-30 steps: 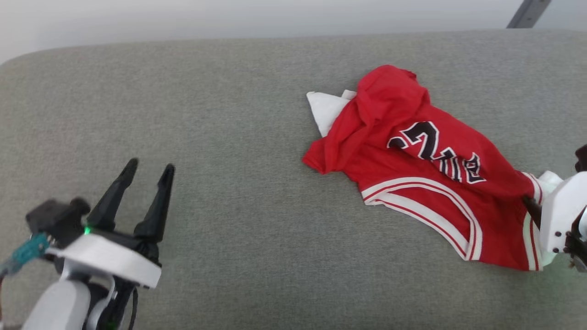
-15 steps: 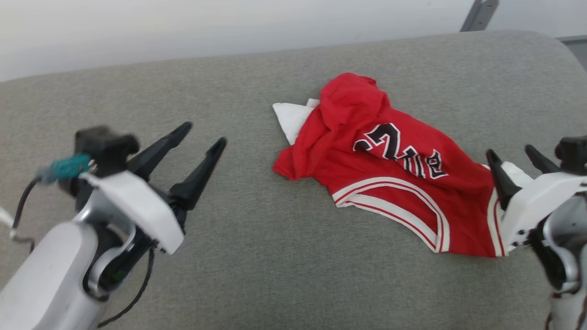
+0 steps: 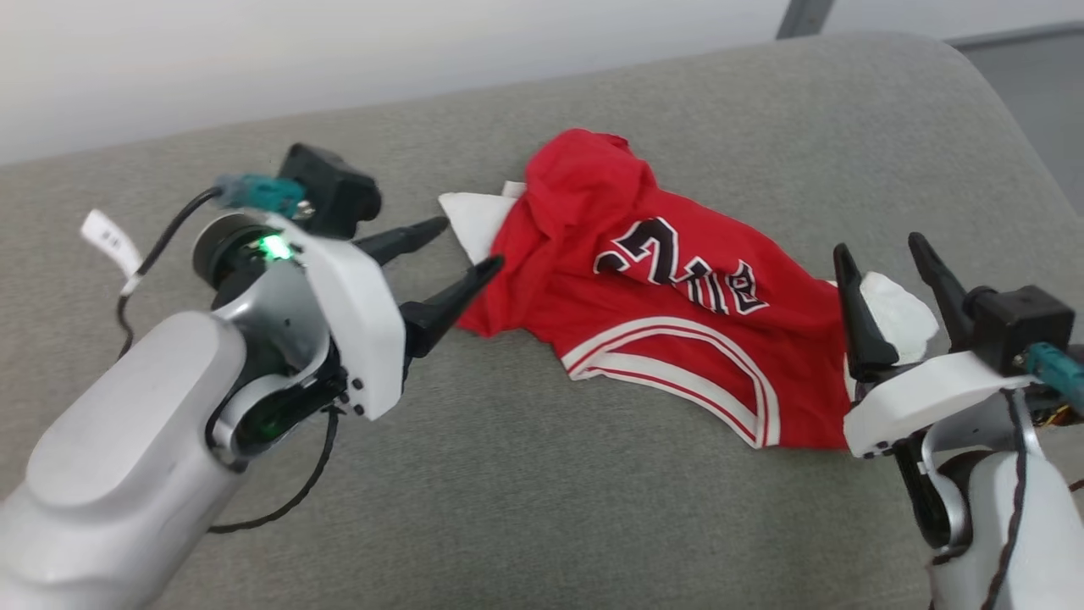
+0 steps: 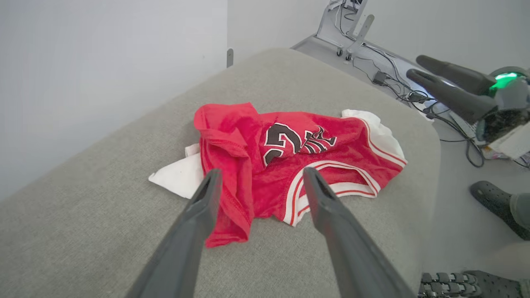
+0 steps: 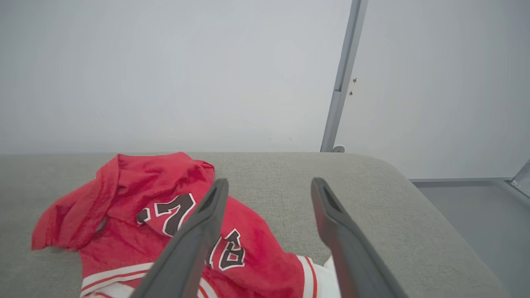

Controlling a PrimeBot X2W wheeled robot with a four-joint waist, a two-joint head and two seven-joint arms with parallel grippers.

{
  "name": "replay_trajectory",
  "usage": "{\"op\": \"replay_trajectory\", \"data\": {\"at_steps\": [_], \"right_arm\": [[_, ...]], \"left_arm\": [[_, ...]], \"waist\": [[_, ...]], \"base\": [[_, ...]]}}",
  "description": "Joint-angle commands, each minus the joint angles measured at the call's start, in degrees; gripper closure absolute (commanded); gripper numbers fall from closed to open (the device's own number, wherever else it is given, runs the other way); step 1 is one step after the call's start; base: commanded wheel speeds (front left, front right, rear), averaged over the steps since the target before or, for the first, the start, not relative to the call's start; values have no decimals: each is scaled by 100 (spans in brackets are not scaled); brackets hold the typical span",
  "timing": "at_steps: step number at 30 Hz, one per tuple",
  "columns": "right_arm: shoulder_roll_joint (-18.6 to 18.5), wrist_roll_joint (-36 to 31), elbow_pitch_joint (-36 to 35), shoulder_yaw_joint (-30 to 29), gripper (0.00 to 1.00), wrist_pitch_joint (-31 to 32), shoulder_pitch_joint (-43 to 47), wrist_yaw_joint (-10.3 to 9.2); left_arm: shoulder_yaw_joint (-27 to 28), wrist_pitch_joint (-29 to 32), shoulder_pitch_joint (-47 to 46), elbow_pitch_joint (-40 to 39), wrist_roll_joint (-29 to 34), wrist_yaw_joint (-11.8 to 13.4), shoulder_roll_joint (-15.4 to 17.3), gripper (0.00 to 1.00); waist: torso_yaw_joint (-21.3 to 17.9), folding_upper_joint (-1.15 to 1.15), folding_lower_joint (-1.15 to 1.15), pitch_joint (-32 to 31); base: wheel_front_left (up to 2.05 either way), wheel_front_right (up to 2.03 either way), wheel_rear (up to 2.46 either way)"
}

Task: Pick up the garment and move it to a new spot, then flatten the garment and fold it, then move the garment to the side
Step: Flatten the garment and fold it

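Note:
The garment is a red jersey with white sleeves, striped trim and black numerals, lying crumpled on the grey cushioned surface. It also lies ahead in the left wrist view as the garment and low left in the right wrist view as the garment. My left gripper is open, its fingertips raised and short of the jersey's left edge near a white sleeve. My right gripper is open too, raised beside the jersey's right end over the other white sleeve. Nothing is between either pair of fingers.
The cushioned surface ends in a rounded edge at the right, with grey floor beyond. A pale wall and a metal post stand behind. Cables and a person's dark shoe are on the floor.
The head camera has turned, shifting the whole picture. Both arms have risen and reached in: the left gripper now points at the jersey's left edge, the right gripper stands at its right end.

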Motion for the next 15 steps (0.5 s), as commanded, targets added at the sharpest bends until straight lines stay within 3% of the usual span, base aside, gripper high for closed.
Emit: {"op": "replay_trajectory", "data": {"at_steps": [1, 8, 15], "right_arm": [[39, -140, 90, -22, 0, -146, -74, -2], [145, -59, 375, 45, 0, -520, -140, -2], [152, 327, 614, 251, 0, -801, -269, -2]], "left_arm": [[-144, 128, -186, 126, -125, -16, -25, 0], [-704, 627, -679, 728, -350, -16, -89, 0], [-1003, 843, -961, 1549, -200, -17, -128, 0]], "waist": [[-119, 0, 0, 84], [-416, 0, 0, 293], [-708, 0, 0, 564]], "base": [[0, 0, 0], [0, 0, 0], [0, 0, 0]]}}
